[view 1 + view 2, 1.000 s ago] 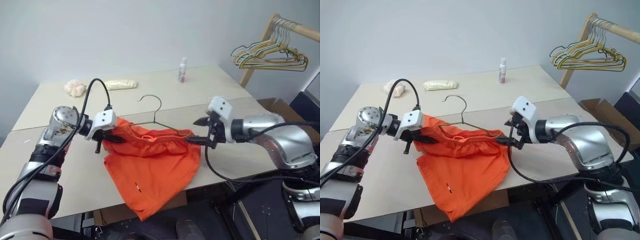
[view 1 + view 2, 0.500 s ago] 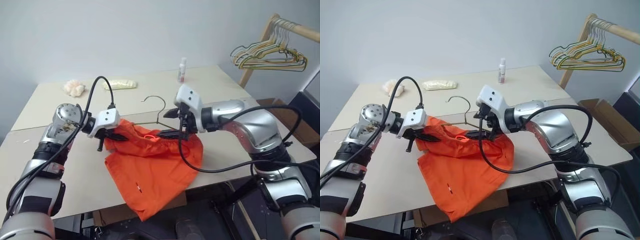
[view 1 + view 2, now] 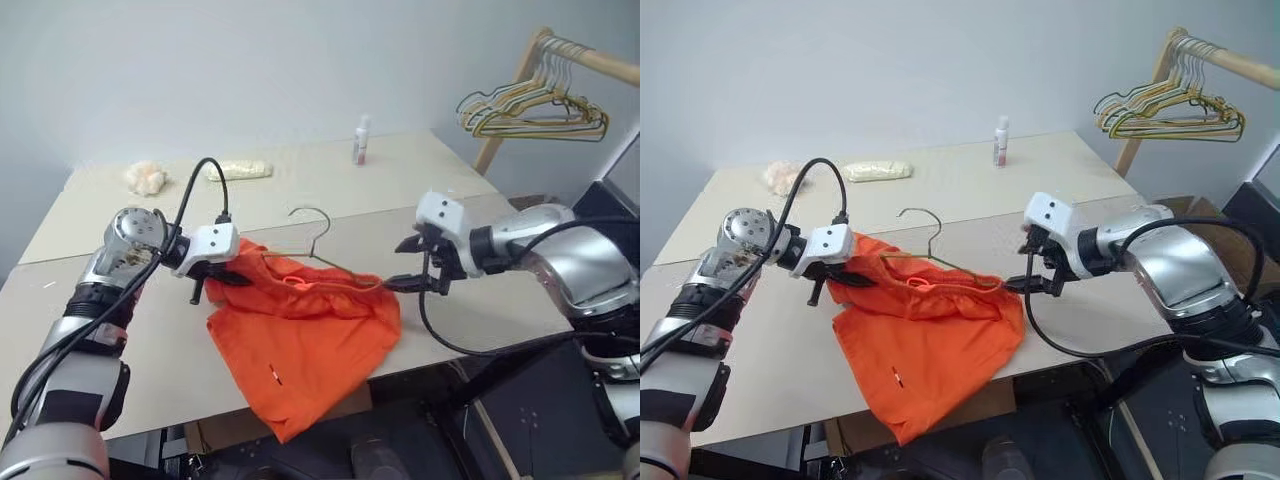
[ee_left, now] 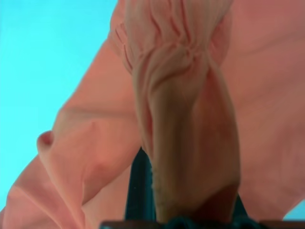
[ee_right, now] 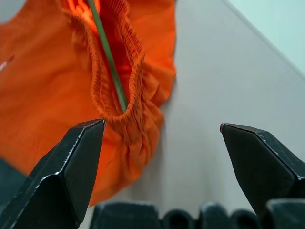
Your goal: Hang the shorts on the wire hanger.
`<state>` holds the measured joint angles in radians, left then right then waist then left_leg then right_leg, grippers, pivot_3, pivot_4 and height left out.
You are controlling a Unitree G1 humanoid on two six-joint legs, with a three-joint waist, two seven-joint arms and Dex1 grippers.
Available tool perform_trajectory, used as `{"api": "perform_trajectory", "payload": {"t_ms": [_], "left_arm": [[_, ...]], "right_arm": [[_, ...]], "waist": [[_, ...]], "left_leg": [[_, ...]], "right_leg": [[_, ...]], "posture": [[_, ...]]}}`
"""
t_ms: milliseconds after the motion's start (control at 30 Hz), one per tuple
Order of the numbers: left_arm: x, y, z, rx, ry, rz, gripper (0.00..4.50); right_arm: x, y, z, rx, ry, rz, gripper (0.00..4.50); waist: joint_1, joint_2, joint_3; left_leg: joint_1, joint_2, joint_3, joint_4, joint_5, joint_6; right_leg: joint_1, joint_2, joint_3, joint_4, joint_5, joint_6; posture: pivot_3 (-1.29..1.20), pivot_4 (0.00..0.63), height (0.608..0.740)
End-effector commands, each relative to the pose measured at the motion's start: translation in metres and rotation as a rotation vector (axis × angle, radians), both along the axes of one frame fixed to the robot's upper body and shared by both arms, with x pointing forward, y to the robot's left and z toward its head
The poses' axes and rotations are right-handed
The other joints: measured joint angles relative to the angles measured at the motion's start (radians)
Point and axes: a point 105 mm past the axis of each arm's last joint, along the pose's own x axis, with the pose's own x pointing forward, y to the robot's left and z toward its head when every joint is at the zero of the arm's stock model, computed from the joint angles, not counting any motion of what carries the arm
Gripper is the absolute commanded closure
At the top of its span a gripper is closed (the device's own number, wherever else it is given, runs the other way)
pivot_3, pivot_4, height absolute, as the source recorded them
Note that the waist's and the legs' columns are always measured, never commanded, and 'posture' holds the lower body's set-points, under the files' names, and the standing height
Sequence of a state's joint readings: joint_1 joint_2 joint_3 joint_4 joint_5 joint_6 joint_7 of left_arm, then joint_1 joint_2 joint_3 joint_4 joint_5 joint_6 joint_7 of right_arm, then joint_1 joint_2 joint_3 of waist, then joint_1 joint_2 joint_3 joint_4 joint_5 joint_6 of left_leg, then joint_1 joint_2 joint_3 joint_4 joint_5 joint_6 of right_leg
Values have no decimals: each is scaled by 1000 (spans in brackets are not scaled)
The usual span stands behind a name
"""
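Observation:
The bright orange shorts (image 3: 300,335) lie on the table, their lower part hanging over its front edge. The wire hanger (image 3: 316,226) sits in the waistband with its hook sticking up behind; one arm runs inside the gathered elastic to the right corner, seen as the wire (image 5: 108,62) in the right wrist view. My left gripper (image 3: 230,279) is shut on the left end of the waistband, and that bunched cloth (image 4: 186,119) shows between its fingers. My right gripper (image 3: 401,264) stands open just off the right end of the waistband, holding nothing.
A white bottle (image 3: 359,140), a pale yellow bag (image 3: 238,170) and a crumpled pale lump (image 3: 147,178) sit at the back of the table (image 3: 480,300). A wooden rack with yellow and green hangers (image 3: 530,110) stands at the right.
My right gripper reached in over the middle of the waistband, then drew back to the shorts' right end, still open. The hanger's hook has shifted slightly. The left gripper keeps its hold.

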<state>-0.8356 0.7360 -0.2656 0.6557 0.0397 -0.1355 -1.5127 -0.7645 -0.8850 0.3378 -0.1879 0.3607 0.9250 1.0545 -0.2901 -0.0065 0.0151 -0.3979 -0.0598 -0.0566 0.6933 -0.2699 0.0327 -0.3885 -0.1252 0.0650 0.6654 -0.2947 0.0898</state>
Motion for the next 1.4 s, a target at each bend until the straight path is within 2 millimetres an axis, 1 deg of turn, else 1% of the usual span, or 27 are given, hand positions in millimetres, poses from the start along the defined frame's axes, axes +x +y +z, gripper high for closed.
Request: {"api": "perform_trajectory", "payload": {"t_ms": [33,267,400,600,700,800,933,967,1033,1067,1200,1300,1367,1400], "left_arm": [[9,0,16,20,-71,-5,4500],[12,-3,20,21,-88,-5,4500],[12,-4,18,30,-86,-13,4500],[14,-13,20,0,-86,-28,4500],[14,-15,21,-8,-88,-31,4500],[13,-16,20,-9,-87,-35,4500],[13,-15,18,-5,-87,-38,4500],[13,-15,18,-1,-87,-39,4500],[12,-14,17,10,-90,-43,4500],[12,-13,16,18,-94,-49,4500],[12,-16,15,20,-111,-64,4500],[13,-24,22,-53,-132,-80,4500],[8,-31,37,-180,-103,-119,3904],[6,-32,42,-210,-82,-125,3698]], "right_arm": [[2,8,-4,-37,-24,28,18],[-1,22,-15,-49,0,61,18],[4,32,-20,-55,7,62,18],[15,46,-38,-128,23,43,18],[19,47,-41,-140,33,31,578],[22,48,-43,-150,41,20,1559],[24,46,-44,-159,45,15,2983],[24,45,-43,-159,45,19,3419],[21,44,-41,-160,43,37,4151],[20,44,-41,-162,42,44,4444],[14,46,-40,-154,43,72,4478],[9,47,-39,-120,61,75,4478],[5,44,-38,-84,82,51,4500],[3,42,-38,-74,88,44,4500]], "waist": [[0,0,0],[1,0,0],[0,0,0],[-2,0,0],[-2,0,0],[-2,0,0],[-3,0,0],[-3,0,0],[-4,0,0],[-5,0,0],[-5,0,0],[-5,0,0],[-4,0,0],[-3,0,0]], "left_leg": [[0,0,0,0,0,0],[-1,-1,0,0,0,0],[-1,-1,0,0,0,0],[-1,-1,0,0,0,0],[-1,-1,0,1,0,0],[-1,-1,-1,1,0,0],[-1,-1,-1,1,0,0],[-1,-1,-1,1,0,0],[-1,-1,-1,1,0,0],[-1,-1,-1,1,0,0],[-1,-1,-1,1,0,0],[-1,-1,-1,1,0,0],[-1,-1,-1,1,0,0],[-1,-1,-1,1,0,0]], "right_leg": [[0,0,0,0,0,0],[0,-1,0,1,0,0],[0,-1,0,1,0,0],[0,0,0,2,0,0],[0,-1,0,3,0,0],[0,-1,0,6,0,0],[0,-1,0,6,0,0],[0,-1,0,6,0,0],[0,-1,0,6,0,0],[0,-1,0,6,0,0],[-1,-1,0,6,0,0],[0,-1,0,6,0,0],[-1,-1,0,6,0,0],[-1,-1,0,6,0,0]], "posture": [[-244,0,740],[-244,0,740],[-249,0,740],[-250,0,740],[-251,0,740],[-253,0,740],[-255,0,740],[-256,0,740],[-259,0,740],[-259,0,740],[-264,0,740],[-265,0,740],[-267,0,740],[-269,0,740]]}}
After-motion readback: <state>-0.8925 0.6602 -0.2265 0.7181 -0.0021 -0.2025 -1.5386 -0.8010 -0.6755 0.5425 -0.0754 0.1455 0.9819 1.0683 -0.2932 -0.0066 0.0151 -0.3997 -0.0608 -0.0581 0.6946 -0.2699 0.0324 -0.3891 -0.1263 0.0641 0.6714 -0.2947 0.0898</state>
